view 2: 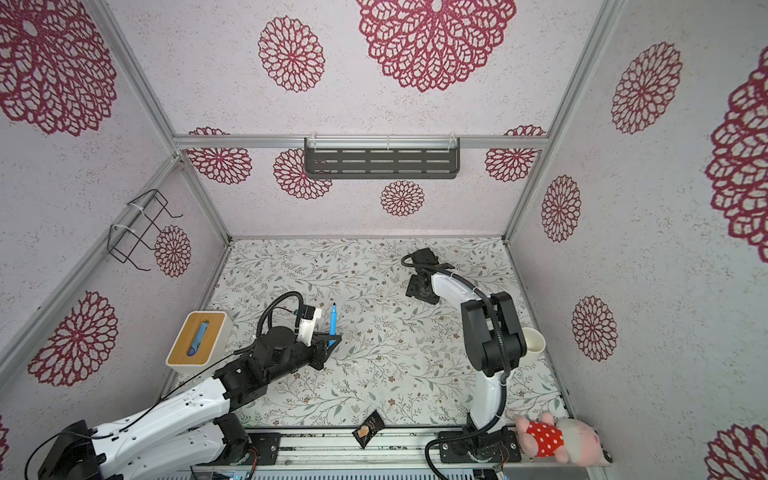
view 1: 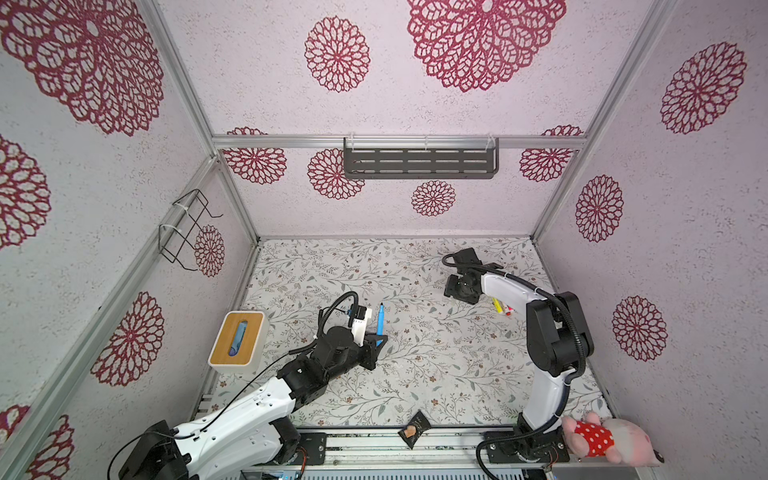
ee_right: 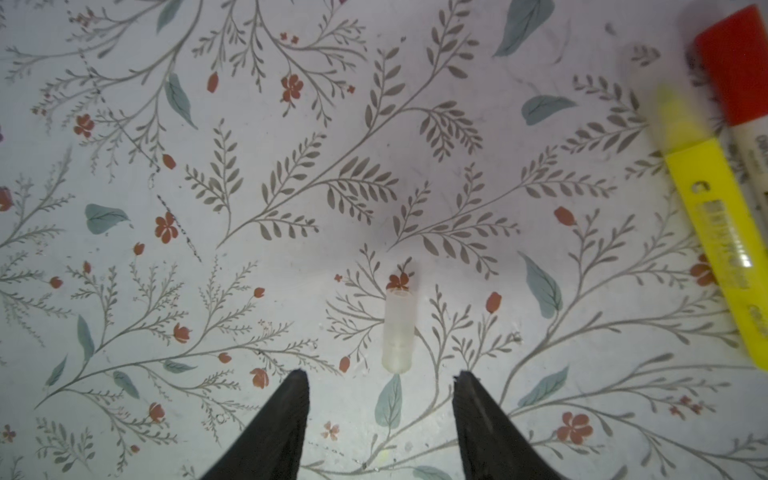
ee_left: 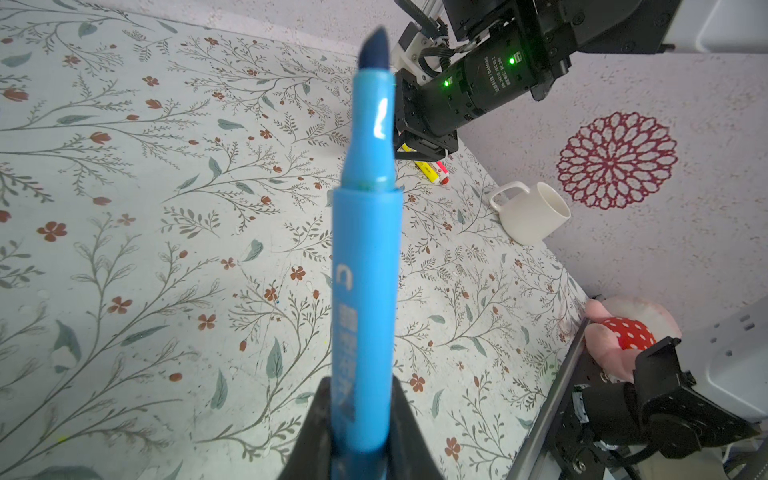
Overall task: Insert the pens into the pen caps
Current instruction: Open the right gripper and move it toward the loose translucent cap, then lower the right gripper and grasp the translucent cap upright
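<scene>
My left gripper (view 1: pixel 376 338) (ee_left: pixel 359 382) is shut on the lower barrel of a bright blue pen (view 1: pixel 380 319) (ee_left: pixel 368 257), which stands upright with its dark tip bare. My right gripper (ee_right: pixel 381 380) (view 1: pixel 459 289) points down at the table, open. A small translucent pen cap (ee_right: pixel 399 332) lies flat just beyond its fingertips, touching neither. A yellow pen (ee_right: pixel 715 224) (view 1: pixel 496 305) and a red-capped pale pen (ee_right: pixel 735 62) lie side by side close by. In both top views the cap is hidden under the right wrist.
A wood-topped white box (view 1: pixel 237 338) stands at the left edge. A white mug (view 2: pixel 532 343) (ee_left: pixel 532 212) stands upright near the right wall. A plush pig (view 1: pixel 602 436) and a dark snack packet (view 1: pixel 415 428) sit on the front rail.
</scene>
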